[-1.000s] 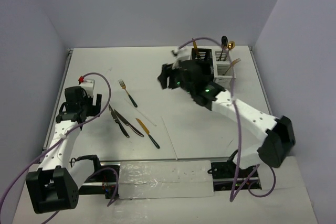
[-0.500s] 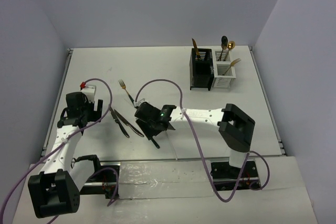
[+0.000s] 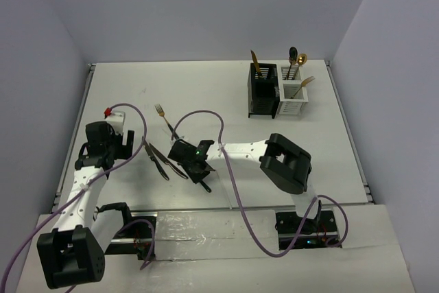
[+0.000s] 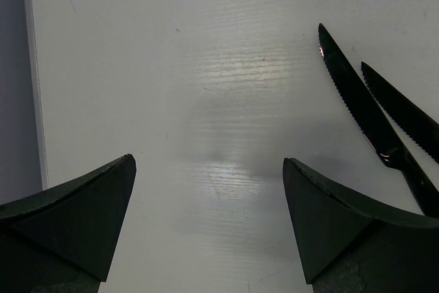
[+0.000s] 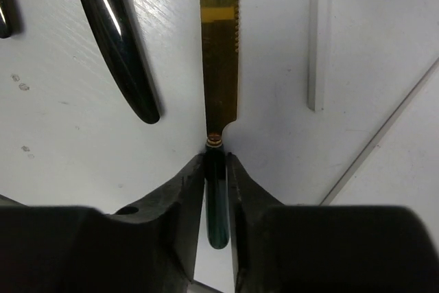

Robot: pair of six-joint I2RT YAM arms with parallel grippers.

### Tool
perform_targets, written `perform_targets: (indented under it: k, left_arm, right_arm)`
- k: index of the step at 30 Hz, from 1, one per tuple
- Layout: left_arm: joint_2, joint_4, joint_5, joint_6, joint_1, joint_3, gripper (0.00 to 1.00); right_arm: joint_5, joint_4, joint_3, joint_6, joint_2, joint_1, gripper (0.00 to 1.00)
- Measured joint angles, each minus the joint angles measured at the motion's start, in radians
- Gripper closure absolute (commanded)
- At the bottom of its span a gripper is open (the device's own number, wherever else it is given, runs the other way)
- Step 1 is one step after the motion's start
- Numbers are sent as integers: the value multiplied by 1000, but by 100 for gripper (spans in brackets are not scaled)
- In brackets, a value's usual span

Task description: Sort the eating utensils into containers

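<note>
My right hand (image 5: 217,162) is clenched on the dark handle of the gold-bladed knife (image 5: 221,46), just below its collar, at the lower centre of the top view. The blade lies on the bench (image 3: 329,142), pointing up the wrist view. A white stick (image 5: 319,32) lies to its right and a glossy black handle (image 5: 116,39) to its left.

My left hand (image 4: 209,169) is spread wide over bare bench at the left, with two black knives (image 4: 363,111) to its right.

The black caddy (image 3: 263,94) and white caddy (image 3: 291,99) stand joined at the upper right, with utensils upright in both.
</note>
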Motion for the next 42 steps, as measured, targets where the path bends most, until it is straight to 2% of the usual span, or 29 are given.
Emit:
perform_targets:
  k: [4, 6, 17, 24, 28, 29, 32, 35, 38, 42]
  left_arm:
    - [-2, 6, -1, 1, 0, -3, 2]
    - [-2, 10, -1, 2, 0, -3, 1]
    - [10, 11, -7, 2, 0, -3, 2]
    - [28, 11, -7, 2, 0, -3, 2]
    - [39, 12, -8, 2, 0, -3, 2]
    - [42, 13, -8, 1, 0, -3, 2]
    - [50, 16, -8, 1, 0, -3, 2]
    - [57, 19, -11, 1, 0, -3, 2]
    - [68, 21, -19, 1, 0, -3, 2]
    - [105, 34, -61, 1, 0, -3, 2]
  right_arm:
    - [2, -2, 0, 4, 0, 2, 96]
    - [6, -2, 0, 7, 0, 4, 100]
    - [55, -32, -5, -4, -42, 37, 100]
    - [135, 48, -86, -40, -306, 60, 100]
    - [289, 187, -150, -117, -461, 61, 100]
    - [362, 282, -188, -181, -519, 51, 100]
    - [413, 584, -301, -356, -629, -36, 100]
    - [288, 880, -381, -472, -677, -270, 100]
    - [215, 1115, -361, -554, -595, -513, 100]
    - [71, 1252, -184, -594, -360, -702, 100]
